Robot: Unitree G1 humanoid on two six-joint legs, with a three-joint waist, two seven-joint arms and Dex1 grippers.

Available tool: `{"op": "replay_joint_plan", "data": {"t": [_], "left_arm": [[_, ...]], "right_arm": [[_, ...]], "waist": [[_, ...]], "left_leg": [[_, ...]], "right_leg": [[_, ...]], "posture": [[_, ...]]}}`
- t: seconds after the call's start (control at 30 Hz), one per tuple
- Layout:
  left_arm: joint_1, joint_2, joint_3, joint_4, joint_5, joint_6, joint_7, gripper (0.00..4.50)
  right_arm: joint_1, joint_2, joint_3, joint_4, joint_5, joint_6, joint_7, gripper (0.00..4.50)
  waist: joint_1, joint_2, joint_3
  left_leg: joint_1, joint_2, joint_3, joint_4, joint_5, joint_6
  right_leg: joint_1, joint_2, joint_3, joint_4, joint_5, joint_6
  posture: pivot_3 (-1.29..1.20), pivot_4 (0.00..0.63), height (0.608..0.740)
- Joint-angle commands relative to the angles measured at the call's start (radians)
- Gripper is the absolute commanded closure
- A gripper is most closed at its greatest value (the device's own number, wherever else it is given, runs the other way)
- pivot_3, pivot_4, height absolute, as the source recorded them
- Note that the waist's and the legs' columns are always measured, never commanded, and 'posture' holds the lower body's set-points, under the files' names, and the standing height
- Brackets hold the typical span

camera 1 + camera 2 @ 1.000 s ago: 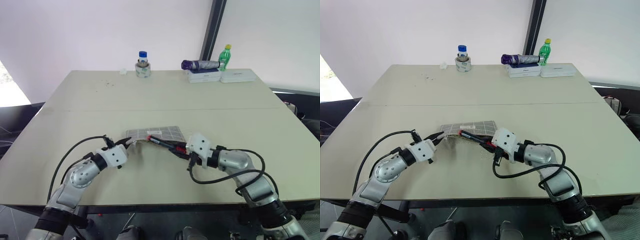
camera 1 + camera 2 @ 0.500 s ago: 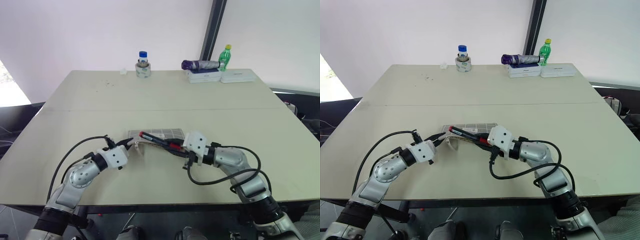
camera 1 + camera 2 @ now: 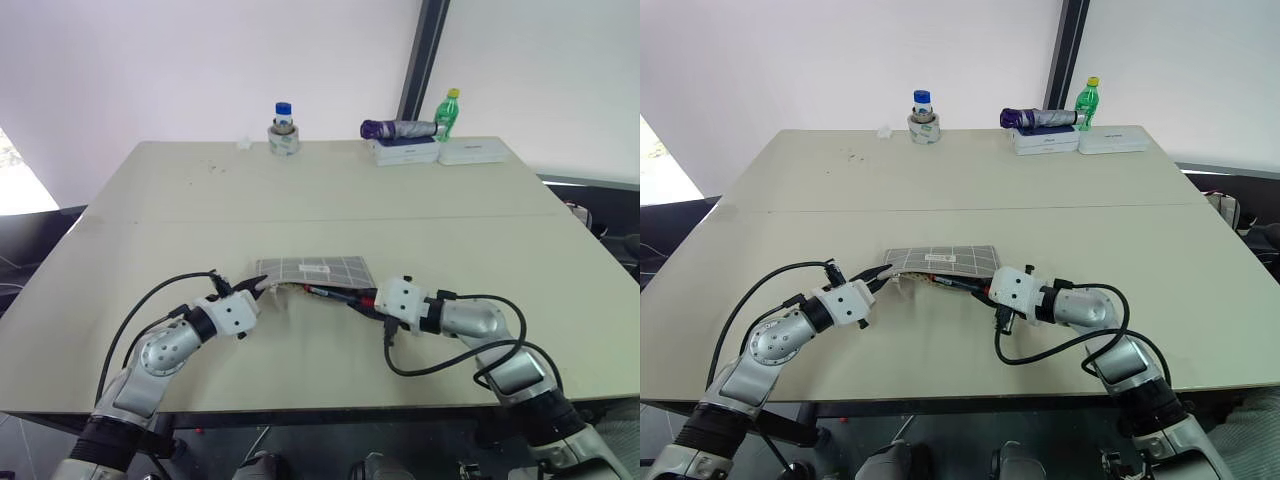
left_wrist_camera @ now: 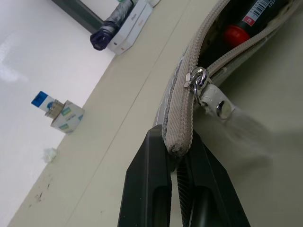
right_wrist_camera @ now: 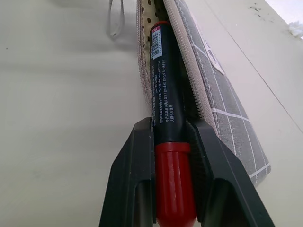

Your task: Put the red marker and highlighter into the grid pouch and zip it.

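Inside grid pouch (image 5: 213, 90): red marker (image 5: 166, 123), partway.

red marker (image 5: 165, 94) partly inside grid pouch (image 5: 222, 94)

red marker (image 5: 164, 94) | barrel print, barcode; probably too small to read

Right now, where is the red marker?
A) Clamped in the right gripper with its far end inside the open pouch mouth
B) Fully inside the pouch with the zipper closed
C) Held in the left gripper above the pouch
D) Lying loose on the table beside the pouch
A: the right gripper clamps the red marker, whose far end sits between the open zipper edges of the grid pouch, while the left gripper pinches the pouch's end.
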Motion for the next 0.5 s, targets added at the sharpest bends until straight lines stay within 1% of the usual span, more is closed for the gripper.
{"op": "replay_joint_plan", "data": {"t": [0.03, 0.1, 0.17, 0.27, 0.37, 0.43, 0.5], "left_arm": [[-0.008, -0.003, 0.002, -0.039, -0.01, -0.006, -0.001, 4.5], [-0.01, -0.006, -0.002, -0.04, -0.014, -0.005, -0.005, 4.5], [-0.012, -0.009, -0.006, -0.041, -0.015, -0.005, -0.009, 4.5], [-0.014, -0.011, -0.013, -0.046, -0.012, -0.008, -0.016, 4.5], [-0.014, -0.013, -0.008, -0.054, -0.018, -0.003, -0.02, 4.5], [-0.014, -0.011, -0.005, -0.055, -0.016, -0.003, -0.02, 4.5], [-0.011, -0.01, 0.0, -0.056, -0.015, -0.001, -0.018, 4.5]], "right_arm": [[-0.064, 0.049, 0.006, -0.006, -0.044, 0.006, -0.065, 4.14], [-0.09, 0.078, 0.031, 0.015, -0.1, 0.023, -0.108, 4.14], [-0.109, 0.105, 0.05, 0.043, -0.123, 0.015, -0.127, 4.14], [-0.141, 0.115, 0.077, 0.097, -0.171, -0.017, -0.143, 4.14], [-0.165, 0.097, 0.109, 0.13, -0.214, -0.082, -0.13, 4.14], [-0.162, 0.099, 0.109, 0.136, -0.202, -0.091, -0.114, 4.14], [-0.157, 0.11, 0.091, 0.129, -0.15, -0.088, -0.085, 4.14]], "waist": [[-0.001, 0.0, 0.0], [-0.002, 0.0, 0.0], [-0.002, 0.0, 0.0], [0.002, 0.0, 0.0], [0.0, 0.0, 0.0], [-0.001, 0.0, 0.0], [-0.002, 0.0, 0.0]], "left_leg": [[0.0, 0.0, 0.0, 0.0, 0.0, 0.0], [0.0, 0.0, 0.0, 0.0, 0.0, 0.0], [0.0, 0.0, 0.0, 0.0, 0.003, -0.005], [0.0, 0.0, 0.0, 0.0, 0.003, -0.005], [0.0, 0.0, 0.001, 0.0, 0.003, -0.005], [0.0, 0.0, 0.001, 0.0, 0.003, -0.005], [0.0, 0.0, 0.001, 0.0, 0.003, -0.005]], "right_leg": [[0.0, 0.0, 0.0, 0.0, 0.0, 0.0], [0.0, 0.0, 0.0, 0.0, 0.0, 0.0], [0.0, 0.0, 0.0, 0.0, 0.0, 0.0], [0.0, 0.0, 0.0, 0.0, 0.0, 0.0], [0.0, 0.0, 0.0, 0.0, 0.0, 0.0], [0.0, 0.0, 0.0, 0.0, 0.0, 0.0], [0.0, 0.0, 0.0, 0.0, 0.0, 0.0]], "posture": [[0.0, 0.15, 0.74], [0.0, 0.15, 0.74], [0.0, 0.15, 0.74], [0.0, 0.15, 0.74], [0.0, 0.15, 0.74], [0.0, 0.15, 0.74], [0.0, 0.15, 0.74]]}}
